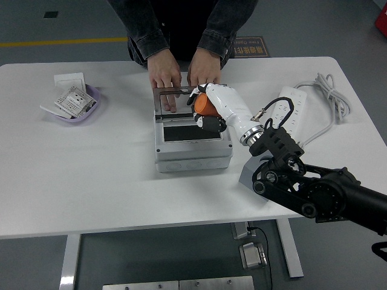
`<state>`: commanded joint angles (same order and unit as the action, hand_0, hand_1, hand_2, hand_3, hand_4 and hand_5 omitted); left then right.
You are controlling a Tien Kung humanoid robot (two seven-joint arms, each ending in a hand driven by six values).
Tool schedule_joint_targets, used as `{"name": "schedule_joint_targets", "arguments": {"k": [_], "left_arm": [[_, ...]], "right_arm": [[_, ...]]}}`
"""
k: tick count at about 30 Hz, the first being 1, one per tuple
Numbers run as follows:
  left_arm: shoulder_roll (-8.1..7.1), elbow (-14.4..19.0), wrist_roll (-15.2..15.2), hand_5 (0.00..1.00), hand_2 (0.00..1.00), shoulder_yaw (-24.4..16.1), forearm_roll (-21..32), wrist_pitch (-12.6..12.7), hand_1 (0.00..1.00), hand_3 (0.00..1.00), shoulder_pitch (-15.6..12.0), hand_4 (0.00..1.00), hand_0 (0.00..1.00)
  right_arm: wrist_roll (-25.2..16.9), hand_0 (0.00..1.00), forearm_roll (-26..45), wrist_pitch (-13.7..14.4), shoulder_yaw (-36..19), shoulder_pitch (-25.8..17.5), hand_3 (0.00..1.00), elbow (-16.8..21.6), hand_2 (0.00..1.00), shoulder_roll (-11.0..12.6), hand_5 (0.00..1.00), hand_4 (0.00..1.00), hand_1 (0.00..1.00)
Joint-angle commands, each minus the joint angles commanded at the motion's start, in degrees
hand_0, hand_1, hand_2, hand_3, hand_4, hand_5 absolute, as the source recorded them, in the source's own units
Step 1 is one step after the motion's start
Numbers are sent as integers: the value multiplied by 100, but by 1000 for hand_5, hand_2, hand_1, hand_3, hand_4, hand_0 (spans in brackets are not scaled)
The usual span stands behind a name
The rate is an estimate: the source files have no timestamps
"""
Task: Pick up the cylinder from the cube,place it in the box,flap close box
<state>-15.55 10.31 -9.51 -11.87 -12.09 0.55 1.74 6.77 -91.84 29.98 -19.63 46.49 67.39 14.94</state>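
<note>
My right hand (208, 112) is shut on the orange cylinder (204, 105) and holds it over the open grey box (192, 152), just above its dark inside. The box's clear lid (181, 98) stands up at the back. A person at the far side presses both hands (166, 77) on that lid. The grey cube (249, 175) sits right of the box, mostly hidden behind my black right arm (302, 184). My left arm is not in view.
A purple dish (84, 113) with white cards sits at the far left. A white power strip (290, 109) with its grey cable (329, 96) lies at the right rear.
</note>
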Motion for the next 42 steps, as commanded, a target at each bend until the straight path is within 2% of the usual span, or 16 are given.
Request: {"name": "schedule_joint_targets", "arguments": {"k": [5, 15, 23, 30, 31, 35, 36, 38, 42], "left_arm": [[-9, 0, 18, 164, 593, 89, 77, -3, 696, 595, 11, 585, 650], [-13, 0, -24, 169, 595, 3, -40, -9, 697, 596, 11, 590, 651], [4, 0, -23, 170, 596, 68, -5, -18, 697, 597, 20, 591, 651], [16, 0, 9, 172, 597, 260, 165, -28, 698, 597, 42, 593, 651], [18, 0, 19, 174, 597, 312, 213, -29, 698, 597, 45, 594, 651], [24, 0, 37, 174, 597, 420, 315, -33, 698, 597, 50, 594, 651], [24, 0, 45, 177, 597, 465, 358, -34, 697, 596, 50, 594, 651], [24, 0, 48, 177, 597, 495, 385, -35, 697, 596, 50, 594, 651], [26, 0, 121, 177, 597, 896, 770, -37, 697, 596, 50, 594, 651]], "right_arm": [[-31, 2, 270, -108, 661, 460, 407, -395, 422, -176, 2, 336, 40], [-122, 2, 865, -203, 1613, 893, 409, -1164, 419, -640, 2, 345, 50], [-178, 2, 1060, -205, 1743, 1003, 418, -1414, 420, -791, 2, 352, 53], [-289, 2, 1049, -401, 1561, 1008, 431, -1510, 426, -819, 2, 359, 55], [-299, 2, 1040, -433, 1539, 1003, 534, -1522, 445, -821, 2, 401, 69], [-316, 2, 1010, -527, 1484, 991, 534, -1556, 445, -831, 2, 401, 69], [-317, 80, 1007, -541, 1474, 989, 661, -1560, 548, -832, 401, 725, 237], [-317, 80, 1005, -556, 1463, 986, 661, -1564, 548, -832, 401, 725, 237], [-309, 80, 998, -549, 1449, 974, 661, -1564, 548, -826, 401, 725, 237]]}}
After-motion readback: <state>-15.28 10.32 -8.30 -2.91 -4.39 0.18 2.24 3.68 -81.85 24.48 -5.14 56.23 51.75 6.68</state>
